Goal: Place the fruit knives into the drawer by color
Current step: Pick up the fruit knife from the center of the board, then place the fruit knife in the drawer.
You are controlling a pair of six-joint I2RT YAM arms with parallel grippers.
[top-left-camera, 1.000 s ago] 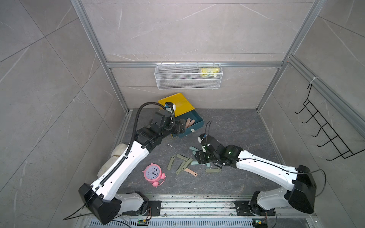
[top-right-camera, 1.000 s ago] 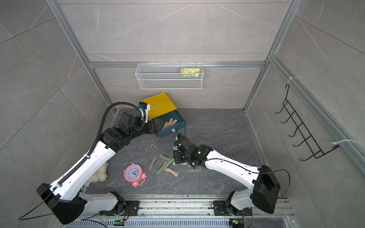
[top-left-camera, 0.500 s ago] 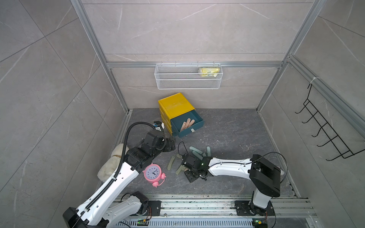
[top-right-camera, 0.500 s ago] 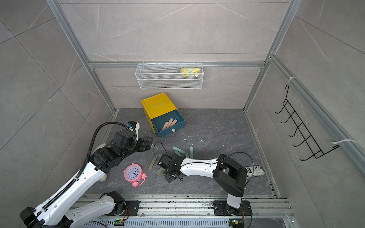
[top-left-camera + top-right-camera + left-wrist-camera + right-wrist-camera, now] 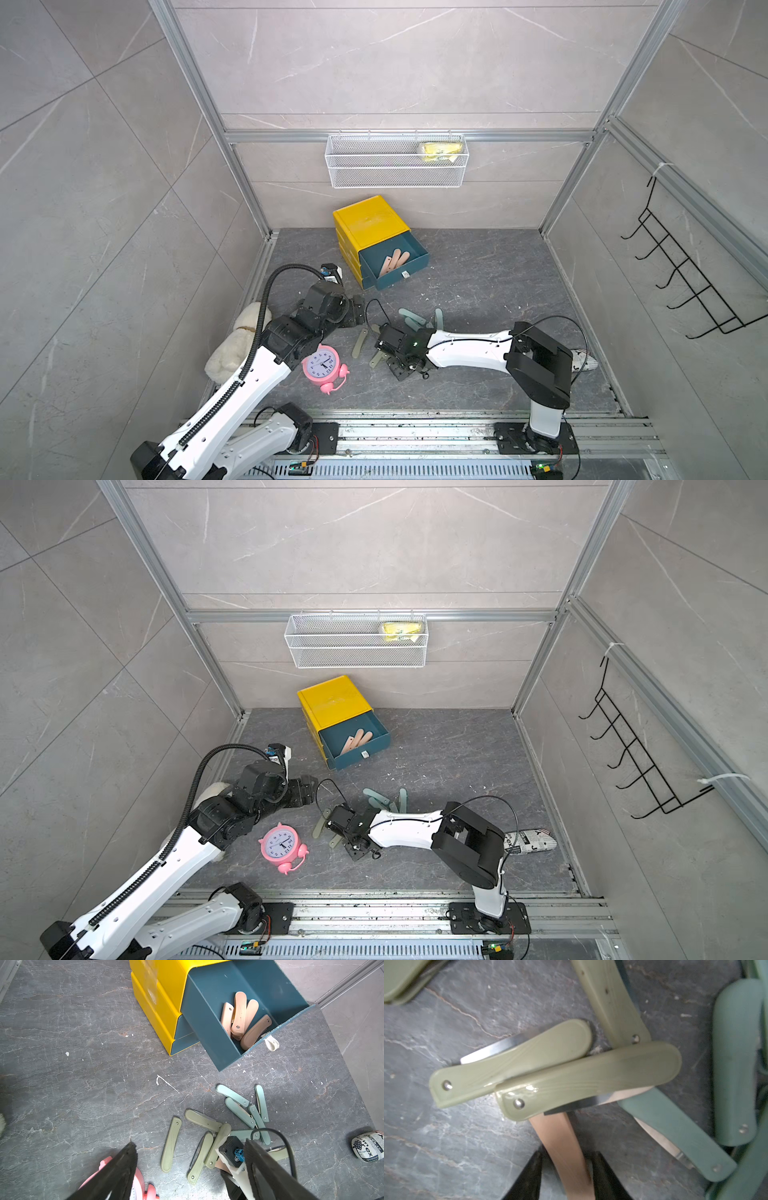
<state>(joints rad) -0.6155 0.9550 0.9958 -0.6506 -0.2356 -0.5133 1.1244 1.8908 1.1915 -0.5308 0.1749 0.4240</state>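
Observation:
The yellow drawer chest (image 5: 370, 220) stands at the back with its top teal drawer (image 5: 207, 1022) pulled out; several pink fruit knives (image 5: 239, 1014) lie inside. Olive knives (image 5: 171, 1145) and teal knives (image 5: 236, 1109) are scattered on the floor in front. My right gripper (image 5: 568, 1159) is low over this pile, and its jaws straddle a pink knife (image 5: 562, 1142) that pokes out from under two olive knives (image 5: 591, 1078). One finger touches the pink knife; a gap shows at the other finger. My left gripper (image 5: 189, 1144) hangs wide open and empty to the left of the pile.
A pink alarm clock (image 5: 324, 368) stands just under my left arm, with a white plush (image 5: 237, 349) by the left wall. A newsprint roll (image 5: 530, 841) lies at the right. A wire basket (image 5: 397, 160) hangs on the back wall and a black hook rack (image 5: 685, 282) on the right wall.
My left gripper has pulled back from the drawer toward the clock. My right arm has swung left and down over the knife pile, and its jaws have narrowed around the pink knife.

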